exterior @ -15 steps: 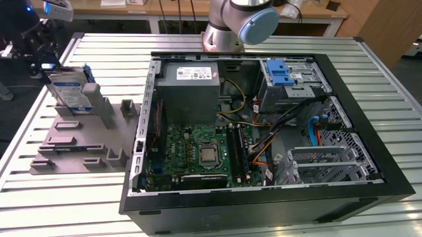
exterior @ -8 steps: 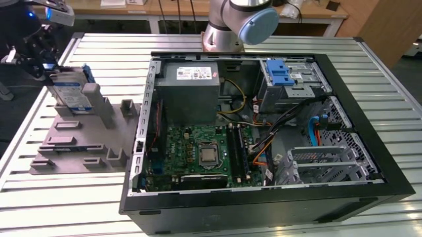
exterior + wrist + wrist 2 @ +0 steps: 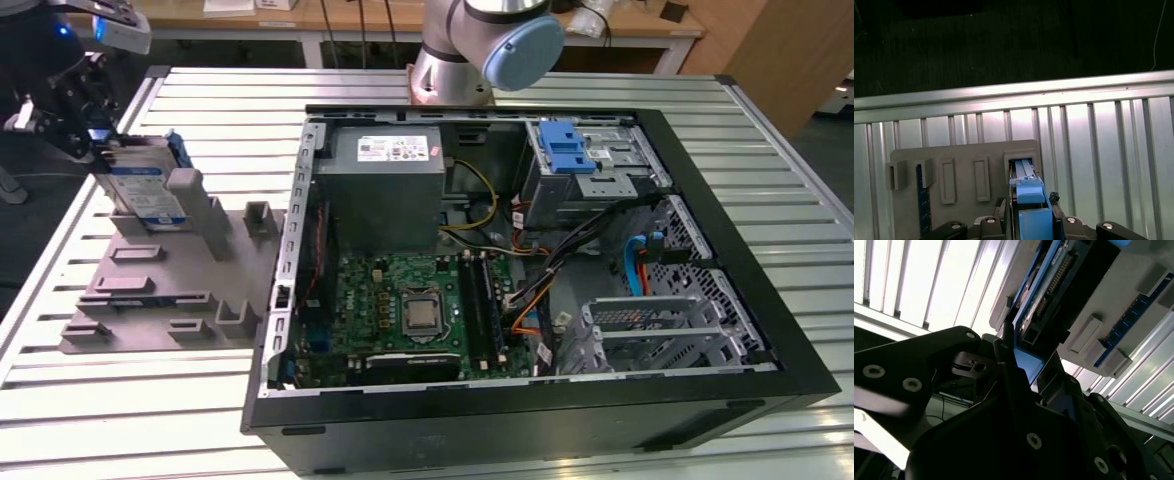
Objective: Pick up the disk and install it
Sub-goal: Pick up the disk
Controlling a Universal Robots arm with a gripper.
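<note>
the pincer (image 3: 1026, 201) looks closed on the disk (image 3: 140, 185), which stands upright in the grey holder (image 3: 160, 290) on the tabletop (image 3: 107, 420), at nine o'clock from the open computer case (image 3: 534, 410). the pick-up has barely begun and the installing is all left.

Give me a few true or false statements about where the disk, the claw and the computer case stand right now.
1. The disk stands upright in the grey holder beside the computer case. True.
2. The disk sits in a drive bay inside the case. False: it is in the holder, outside the case.
3. The claw is closed on the disk's blue carrier. True.
4. The case is closed. False: it is open, with the motherboard showing.
</note>
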